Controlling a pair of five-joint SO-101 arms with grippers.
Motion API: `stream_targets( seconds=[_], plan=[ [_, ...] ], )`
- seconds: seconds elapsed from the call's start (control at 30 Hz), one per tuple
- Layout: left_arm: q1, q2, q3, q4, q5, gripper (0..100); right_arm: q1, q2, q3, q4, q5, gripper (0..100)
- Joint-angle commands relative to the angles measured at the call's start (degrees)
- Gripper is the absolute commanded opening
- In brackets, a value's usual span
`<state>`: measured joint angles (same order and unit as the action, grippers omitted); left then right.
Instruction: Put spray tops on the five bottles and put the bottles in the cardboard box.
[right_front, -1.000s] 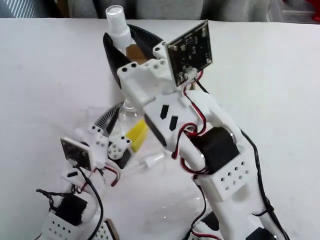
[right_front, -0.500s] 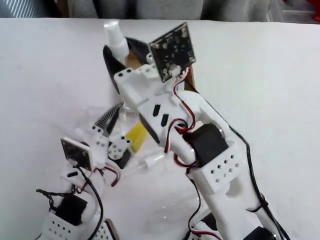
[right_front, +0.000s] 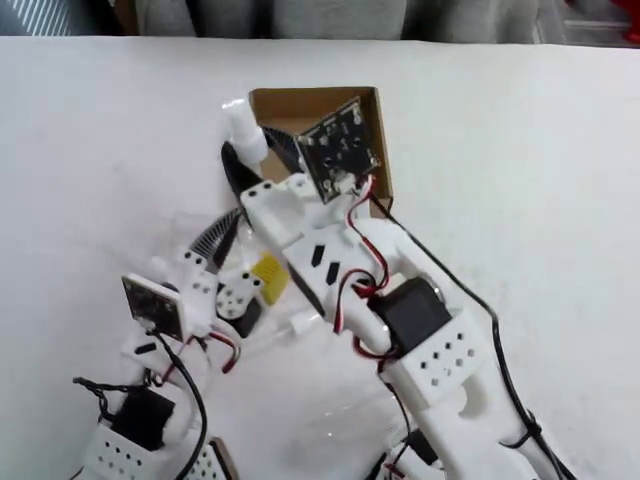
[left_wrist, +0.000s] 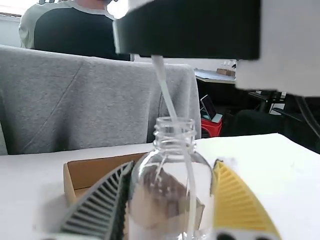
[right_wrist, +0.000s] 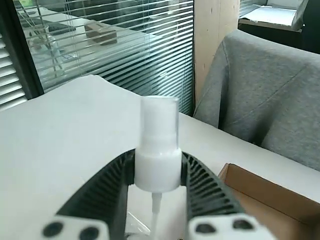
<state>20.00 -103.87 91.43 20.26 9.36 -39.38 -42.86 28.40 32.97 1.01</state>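
One spray top (right_wrist: 159, 150) lower, directly above one bottle (left_wrist: 170, 200); one cardboard box (right_front: 300, 105).

The cardboard box (right_front: 315, 105) sat toward the far middle of the table (right_front: 540, 150). Just in front of it, nearer the arms, the bottle (left_wrist: 170, 190) stood upright between the fingers of the left gripper (left_wrist: 170, 212), which came in from the near left. Above it, the right gripper (right_wrist: 159, 162) clasped the spray top (right_wrist: 159, 145), whose tube (left_wrist: 170, 107) hung down through the bottle's neck. The right arm stretched over from the near right.
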Motion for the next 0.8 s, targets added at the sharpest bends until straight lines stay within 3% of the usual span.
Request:
stream_targets(
  seconds=[0.0,0.77],
  plan=[
    [-0.48,-1.10,-0.35,-1.32,0.26,15,-0.04,-4.35,1.49,-1.27,0.09,1.6],
    [-0.48,-1.10,-0.35,-1.32,0.26,15,-0.22,-9.89,9.76,-1.36,-14.68,1.6]
  ],
)
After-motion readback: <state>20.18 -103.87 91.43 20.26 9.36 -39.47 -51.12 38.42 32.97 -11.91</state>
